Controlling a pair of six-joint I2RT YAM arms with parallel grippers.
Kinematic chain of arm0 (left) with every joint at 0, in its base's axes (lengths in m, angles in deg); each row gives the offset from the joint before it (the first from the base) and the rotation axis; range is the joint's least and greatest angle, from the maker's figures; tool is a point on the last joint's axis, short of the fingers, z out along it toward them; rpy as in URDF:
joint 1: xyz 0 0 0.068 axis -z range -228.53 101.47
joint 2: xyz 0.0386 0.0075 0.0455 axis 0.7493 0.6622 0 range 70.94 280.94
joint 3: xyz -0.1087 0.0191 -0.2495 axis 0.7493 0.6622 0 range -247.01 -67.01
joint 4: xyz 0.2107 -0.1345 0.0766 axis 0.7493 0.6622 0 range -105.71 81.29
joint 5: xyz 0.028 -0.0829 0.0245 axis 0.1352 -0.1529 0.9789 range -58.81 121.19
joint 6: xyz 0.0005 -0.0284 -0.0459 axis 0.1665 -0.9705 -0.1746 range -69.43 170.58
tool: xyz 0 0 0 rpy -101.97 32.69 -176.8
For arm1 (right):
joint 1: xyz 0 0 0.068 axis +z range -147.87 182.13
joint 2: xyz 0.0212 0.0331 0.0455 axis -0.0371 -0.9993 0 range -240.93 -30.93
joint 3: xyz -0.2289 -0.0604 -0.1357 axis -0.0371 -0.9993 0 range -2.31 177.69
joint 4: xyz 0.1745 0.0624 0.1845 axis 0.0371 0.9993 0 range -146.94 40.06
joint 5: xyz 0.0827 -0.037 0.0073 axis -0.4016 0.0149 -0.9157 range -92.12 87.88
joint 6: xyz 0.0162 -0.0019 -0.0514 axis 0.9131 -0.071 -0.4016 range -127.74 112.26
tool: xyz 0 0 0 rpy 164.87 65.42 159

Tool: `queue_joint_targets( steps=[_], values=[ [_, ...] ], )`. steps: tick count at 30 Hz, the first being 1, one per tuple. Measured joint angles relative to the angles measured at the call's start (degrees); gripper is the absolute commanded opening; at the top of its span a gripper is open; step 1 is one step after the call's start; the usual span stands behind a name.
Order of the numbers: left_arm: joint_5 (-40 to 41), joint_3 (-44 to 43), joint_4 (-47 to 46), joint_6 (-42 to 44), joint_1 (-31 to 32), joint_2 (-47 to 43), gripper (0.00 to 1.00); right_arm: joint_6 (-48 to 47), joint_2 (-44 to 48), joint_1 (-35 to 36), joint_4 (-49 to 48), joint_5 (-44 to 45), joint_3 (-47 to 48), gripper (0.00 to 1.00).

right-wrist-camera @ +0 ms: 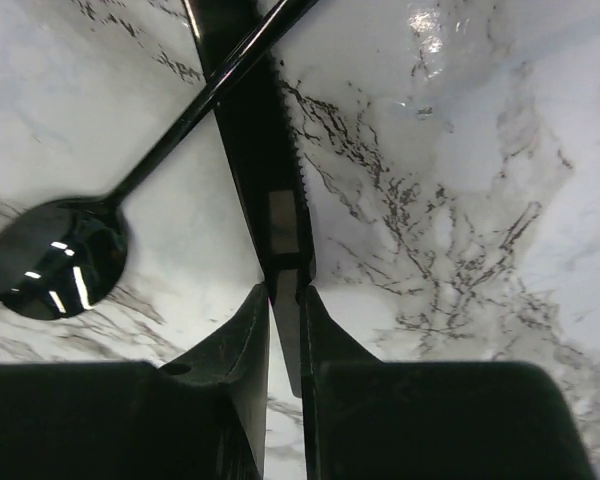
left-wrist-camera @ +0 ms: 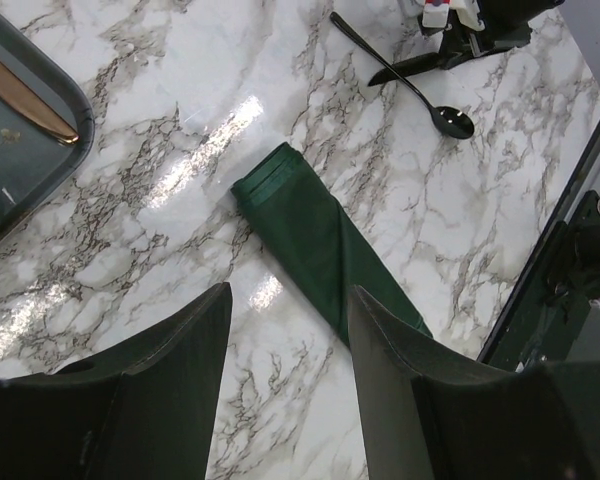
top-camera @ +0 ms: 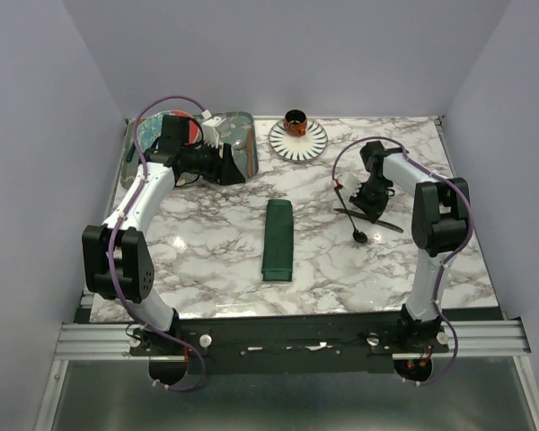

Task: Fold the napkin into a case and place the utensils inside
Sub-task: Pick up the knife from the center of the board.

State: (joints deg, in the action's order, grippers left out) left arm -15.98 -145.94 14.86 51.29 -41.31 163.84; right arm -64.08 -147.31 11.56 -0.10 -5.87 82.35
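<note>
Right gripper (right-wrist-camera: pixel 285 295) clamped on slim matte black serrated knife (right-wrist-camera: pixel 265 170), glossy black spoon (right-wrist-camera: pixel 55 260) crossing it; best lifted slowly, level, so spoon slides off.

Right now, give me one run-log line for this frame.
right gripper: shut on knife | black spoon: crossing knife | left gripper: open, empty | case: folded, mid-table

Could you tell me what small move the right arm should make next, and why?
Probably lift the knife slightly and draw it clear of the spoon. The right gripper is pinched on the knife's handle, but the spoon's handle lies across the blade, and the case waits apart, mid-table.
</note>
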Motion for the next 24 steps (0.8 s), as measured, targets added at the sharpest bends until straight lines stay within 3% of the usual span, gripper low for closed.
queue_joint_targets(
  steps=[6, 12, 14, 17, 18, 24],
  values=[
    [-0.04, 0.0, -0.66, -1.29, 0.0, 0.0, 0.6, 12.11, -0.15, -0.02, 0.52, -3.32, 0.28, 0.34],
    [-0.02, -0.09, -0.5, -1.62, 0.0, 0.0, 0.6, 17.38, 1.36, -0.02, -2.89, -4.92, -2.6, 0.43],
    [-0.02, -0.15, -0.39, -1.62, 0.02, 0.0, 0.6, 18.34, 2.49, -0.02, -4.44, -4.94, -4.15, 0.38],
    [-0.02, -0.33, -0.07, -1.6, 0.02, 0.0, 0.6, 19.08, 3.1, -0.02, -5.79, -4.92, -5.01, 0.13],
    [-0.02, -0.35, -0.02, -1.6, 0.02, 0.0, 0.6, 19.21, 3.21, -0.17, -6.38, -4.83, -5.2, 0.01],
    [-0.02, -0.44, 0.04, -1.64, 0.02, 0.0, 0.6, 19.82, 4.02, -0.42, -7.23, -4.61, -5.97, 0.01]
  ],
)
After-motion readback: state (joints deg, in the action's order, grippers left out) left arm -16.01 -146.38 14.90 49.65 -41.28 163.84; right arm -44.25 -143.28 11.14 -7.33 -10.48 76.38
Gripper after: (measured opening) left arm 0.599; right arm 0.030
